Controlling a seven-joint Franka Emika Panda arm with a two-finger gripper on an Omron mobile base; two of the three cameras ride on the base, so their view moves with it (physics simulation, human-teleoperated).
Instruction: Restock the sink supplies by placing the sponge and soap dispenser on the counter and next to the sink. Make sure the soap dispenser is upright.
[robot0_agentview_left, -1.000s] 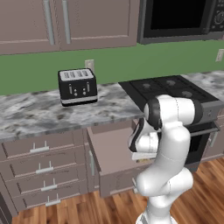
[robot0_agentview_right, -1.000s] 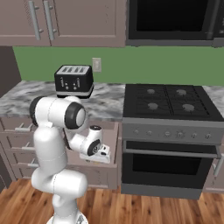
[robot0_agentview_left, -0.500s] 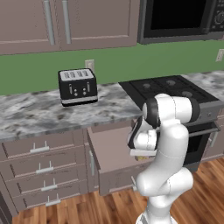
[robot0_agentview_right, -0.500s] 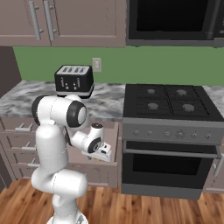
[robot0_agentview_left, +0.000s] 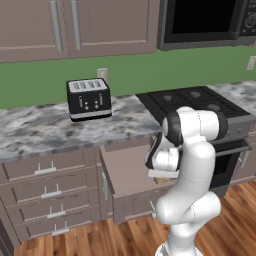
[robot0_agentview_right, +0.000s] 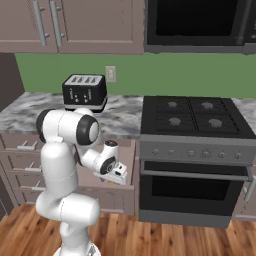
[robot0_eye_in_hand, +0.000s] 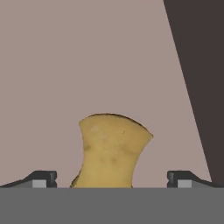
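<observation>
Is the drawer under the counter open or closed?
Open. The drawer sticks out from the cabinets, and the arm reaches down into it, with the sponge lying between the fingers.

The sponge (robot0_eye_in_hand: 111, 151), at the lower centre of the hand view, is a mottled yellowish tan with faint darker smudges, set against the flat mauve-brown floor of the open drawer (robot0_agentview_left: 131, 169), with a dark brown band down the right of that frame. In the base views the counter (robot0_agentview_left: 40, 131) is grey-and-white marble with dark veining above brown-mauve cabinets (robot0_agentview_left: 47, 192) with pale silver handles, and the toaster (robot0_agentview_left: 89, 99) on it is black with a silver top. The stove (robot0_agentview_right: 192, 117) and the microwave (robot0_agentview_right: 200, 22) are black, the wall (robot0_agentview_right: 175, 75) is plain green, the floor (robot0_agentview_right: 175, 237) is reddish-brown wood planks, and the arm (robot0_agentview_left: 192, 165) is white with dark joints.
</observation>
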